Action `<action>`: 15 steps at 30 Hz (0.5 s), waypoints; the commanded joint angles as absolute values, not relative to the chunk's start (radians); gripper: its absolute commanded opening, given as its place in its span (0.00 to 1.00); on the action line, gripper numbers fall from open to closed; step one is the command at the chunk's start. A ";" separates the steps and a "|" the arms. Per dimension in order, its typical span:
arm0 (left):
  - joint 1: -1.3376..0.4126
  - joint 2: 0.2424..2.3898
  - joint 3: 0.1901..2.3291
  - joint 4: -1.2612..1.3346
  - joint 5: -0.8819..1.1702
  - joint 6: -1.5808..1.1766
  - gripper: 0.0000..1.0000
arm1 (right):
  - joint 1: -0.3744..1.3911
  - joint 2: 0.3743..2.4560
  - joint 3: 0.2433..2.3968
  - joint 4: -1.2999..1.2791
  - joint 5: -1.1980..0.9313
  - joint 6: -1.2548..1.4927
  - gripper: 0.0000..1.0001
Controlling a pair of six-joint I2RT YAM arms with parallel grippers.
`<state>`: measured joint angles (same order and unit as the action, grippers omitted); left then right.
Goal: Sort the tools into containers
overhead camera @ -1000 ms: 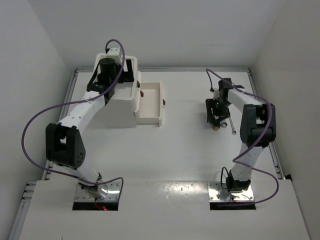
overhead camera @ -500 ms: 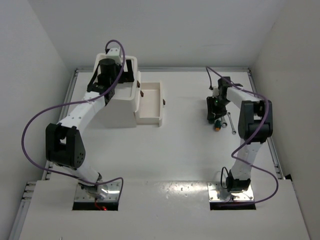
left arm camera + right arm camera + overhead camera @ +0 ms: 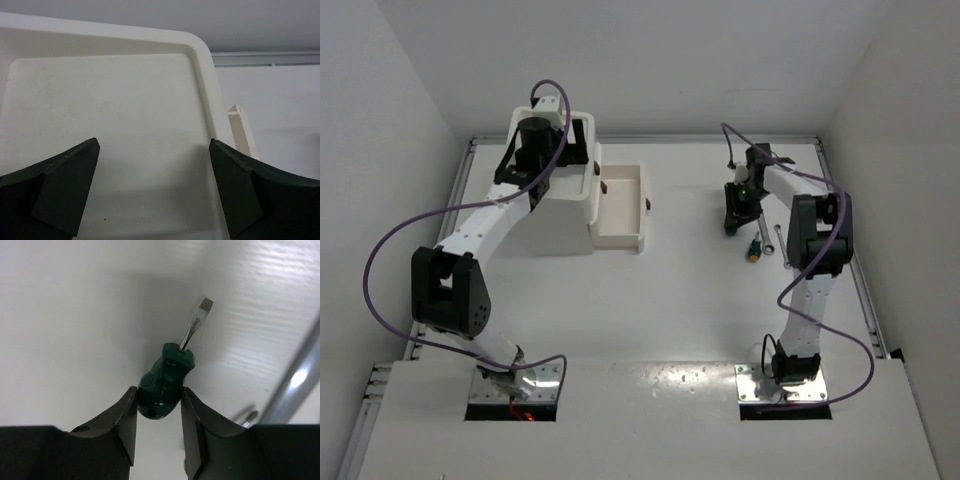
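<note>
My right gripper (image 3: 159,401) is shut on a stubby green screwdriver (image 3: 165,382), its flat blade pointing away over the white table. In the top view this gripper (image 3: 731,218) is at the right of the table. A second green screwdriver with an orange end (image 3: 756,250) and a silver wrench (image 3: 772,240) lie just right of it; the wrench also shows in the right wrist view (image 3: 295,380). My left gripper (image 3: 152,187) is open and empty over the shallow top tray (image 3: 202,85) of the white drawer unit (image 3: 555,215). No pliers are in view.
One drawer (image 3: 642,215) of the unit is pulled out to the right and looks empty, with small dark-red knobs (image 3: 649,205). White walls enclose the table on three sides, with a rail along the right edge (image 3: 865,300).
My right gripper has moved left and toward the back of the table, carrying one green screwdriver away from the other screwdriver and the wrench. The left arm has not moved.
</note>
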<state>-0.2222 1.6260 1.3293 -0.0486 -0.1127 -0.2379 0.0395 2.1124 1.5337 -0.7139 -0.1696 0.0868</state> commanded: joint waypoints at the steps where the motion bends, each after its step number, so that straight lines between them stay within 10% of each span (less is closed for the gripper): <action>1: -0.227 1.738 1.218 -0.474 -0.080 -0.330 1.00 | 0.054 2.106 1.620 -0.703 -0.329 0.089 0.00; 7: -0.227 1.727 1.218 -0.474 -0.071 -0.321 1.00 | 0.126 2.049 1.782 -0.606 -0.728 0.222 0.00; 15: -0.227 1.738 1.238 -0.474 -0.061 -0.321 1.00 | 0.271 2.141 1.922 -0.571 -0.713 0.256 0.00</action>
